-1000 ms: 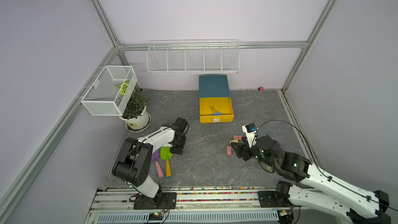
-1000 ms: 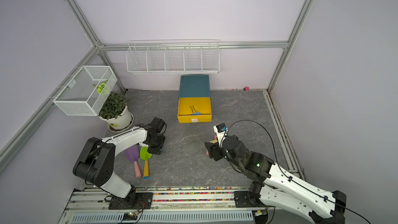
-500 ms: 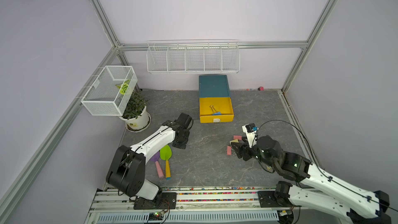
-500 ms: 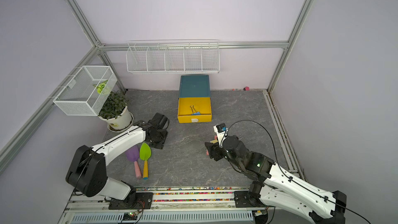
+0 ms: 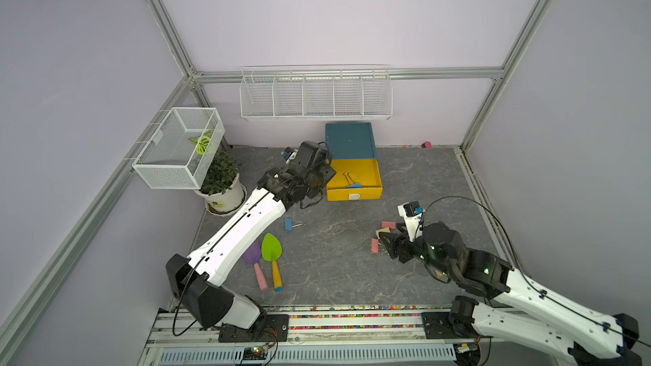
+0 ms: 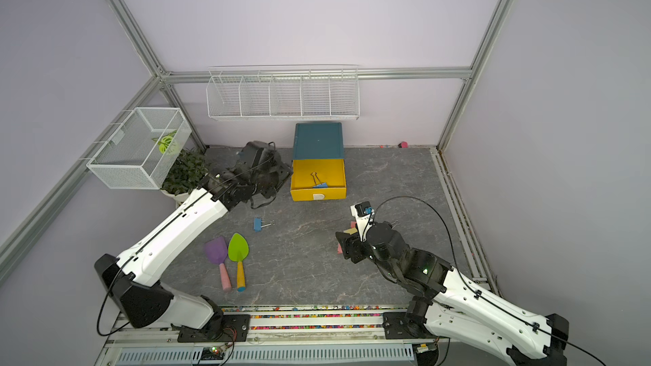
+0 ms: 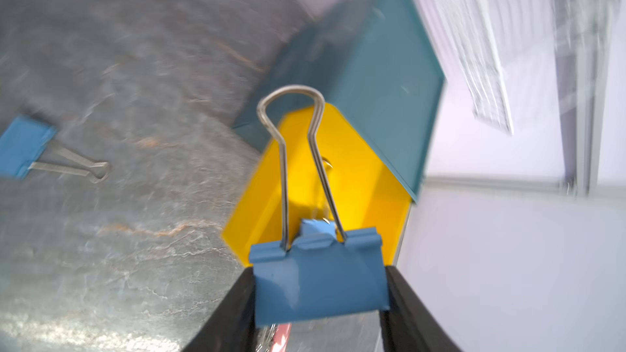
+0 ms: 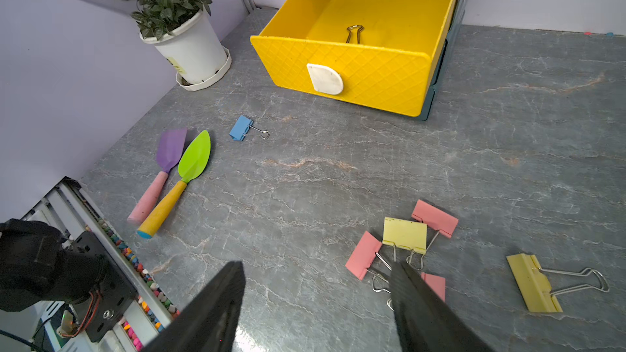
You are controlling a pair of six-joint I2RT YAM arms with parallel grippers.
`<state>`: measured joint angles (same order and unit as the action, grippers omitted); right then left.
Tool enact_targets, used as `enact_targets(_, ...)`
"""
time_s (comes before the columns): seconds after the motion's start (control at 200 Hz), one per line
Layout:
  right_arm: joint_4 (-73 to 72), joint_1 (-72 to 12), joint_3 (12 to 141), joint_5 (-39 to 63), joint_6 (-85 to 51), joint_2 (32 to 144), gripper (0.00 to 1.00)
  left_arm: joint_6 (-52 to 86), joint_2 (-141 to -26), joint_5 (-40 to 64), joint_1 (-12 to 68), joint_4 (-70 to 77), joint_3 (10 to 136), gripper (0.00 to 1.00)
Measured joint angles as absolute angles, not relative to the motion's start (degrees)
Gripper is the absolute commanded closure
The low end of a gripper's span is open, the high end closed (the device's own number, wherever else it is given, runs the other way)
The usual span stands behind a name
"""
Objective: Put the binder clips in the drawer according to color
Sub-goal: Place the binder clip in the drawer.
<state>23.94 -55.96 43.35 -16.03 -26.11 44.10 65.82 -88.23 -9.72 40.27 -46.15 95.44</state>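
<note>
Left tool (image 7: 319, 269): closed on the body of a blue folded-metal binder clip (image 7: 318, 294). The clip's silver wire handles pointed away from the fingers toward the open drawer. The wrist view was blurred.
Left tool, place: raised, just beside the left wall of the open drawer in both top views.
Cabinet: a small dark-teal drawer cabinet (image 5: 350, 140) stood at the middle of the far edge of the grey marbled tabletop (image 5: 334, 265). Its yellow top drawer (image 5: 354, 194) was pulled out toward the near edge.
In drawer: a second blue binder clip (image 5: 353, 185) lay on the drawer floor, close to the front wall.
Loose blue: a third blue binder clip (image 5: 289, 224) lay flat on the tabletop, between the drawer and two plastic toy trowels (image 5: 272, 248).
Right tool (image 8: 316, 267): jaws wide apart with nothing between them, low over the tabletop.
Cluster: three pink binder clips (image 8: 362, 254) and a pale yellow binder clip (image 8: 404, 234) lay bunched together just beside the right tool, toward the right edge. One pink clip was partly hidden behind a finger.
Stray: another yellow binder clip (image 8: 533, 282) lay near the cluster, not touching it.
</note>
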Motion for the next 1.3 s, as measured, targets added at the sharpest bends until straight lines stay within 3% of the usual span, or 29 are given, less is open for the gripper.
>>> enact_targets(0.185,23.94,-55.96,43.35,-16.10,-26.11,44.51,0.26,53.06,-101.54,-5.02,42.11,-51.53,112.20,0.58)
enact_targets(0.45,23.99,-55.94,43.35,-16.27,-26.13,44.56,0.26,44.64,-111.85,-4.21,42.92,-61.36,120.70,0.55)
enact_targets(0.67,23.99,-55.96,43.35,-16.45,-26.15,45.39,0.26,42.24,-113.78,-4.23,42.92,-65.25,121.75,0.51)
enact_targets(0.905,23.99,-55.94,43.35,-16.49,-26.30,45.52,0.26,41.04,-115.00,-4.84,42.92,-66.72,121.78,0.26)
enact_targets(1.3,23.99,-55.96,43.35,-16.67,-26.30,45.52,0.26,43.62,-108.88,-9.69,42.94,-66.04,119.39,0.25)
